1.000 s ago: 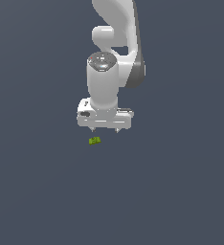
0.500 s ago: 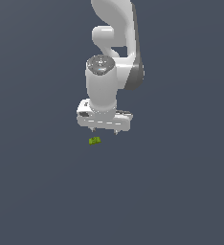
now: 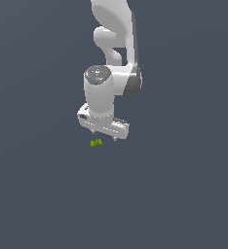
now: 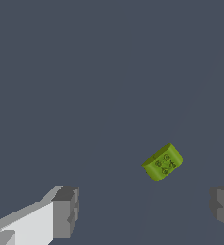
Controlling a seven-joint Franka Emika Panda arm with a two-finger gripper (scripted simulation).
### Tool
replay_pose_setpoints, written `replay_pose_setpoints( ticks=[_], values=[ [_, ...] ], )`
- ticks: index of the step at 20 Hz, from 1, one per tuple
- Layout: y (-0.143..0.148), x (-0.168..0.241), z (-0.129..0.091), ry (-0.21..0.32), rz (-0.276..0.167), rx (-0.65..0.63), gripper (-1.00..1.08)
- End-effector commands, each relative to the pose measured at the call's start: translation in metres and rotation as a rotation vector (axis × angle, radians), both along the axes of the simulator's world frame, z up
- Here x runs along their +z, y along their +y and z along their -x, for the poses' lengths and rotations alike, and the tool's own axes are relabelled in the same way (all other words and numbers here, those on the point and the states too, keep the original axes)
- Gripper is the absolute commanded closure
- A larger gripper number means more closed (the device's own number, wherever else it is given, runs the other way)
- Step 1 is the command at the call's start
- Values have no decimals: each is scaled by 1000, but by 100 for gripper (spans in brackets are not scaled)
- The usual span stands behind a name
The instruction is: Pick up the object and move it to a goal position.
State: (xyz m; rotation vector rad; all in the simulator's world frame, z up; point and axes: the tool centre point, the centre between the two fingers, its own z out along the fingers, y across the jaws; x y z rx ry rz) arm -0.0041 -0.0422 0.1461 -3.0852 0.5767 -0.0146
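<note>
The object (image 3: pixel 96 143) is a tiny lime-green block with darker markings, lying on the dark grey floor. In the wrist view the object (image 4: pixel 162 162) sits apart from both grey fingertips, nearer the one at the frame's edge (image 4: pixel 222 206) than the other fingertip (image 4: pixel 66 212). My white gripper (image 3: pixel 104 135) hangs just above the floor, slightly toward the exterior view's right of the block. Its jaws stand wide apart and hold nothing.
Plain dark grey floor (image 3: pixel 47 194) extends all around. The white arm (image 3: pixel 113 58) rises above the gripper.
The gripper has sunk slightly toward the floor. The green block has stayed where it was.
</note>
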Motion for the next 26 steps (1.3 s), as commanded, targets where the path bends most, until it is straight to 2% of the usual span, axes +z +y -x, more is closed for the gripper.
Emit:
replay_pose_setpoints(
  ticks=[1,18,26],
  values=[
    [-4,-9,3,2,-4,-83,-92],
    [-36,-63,27,11,-11,-649,-92],
    [-48,-78,36,11,-6,-830,-92]
  ],
)
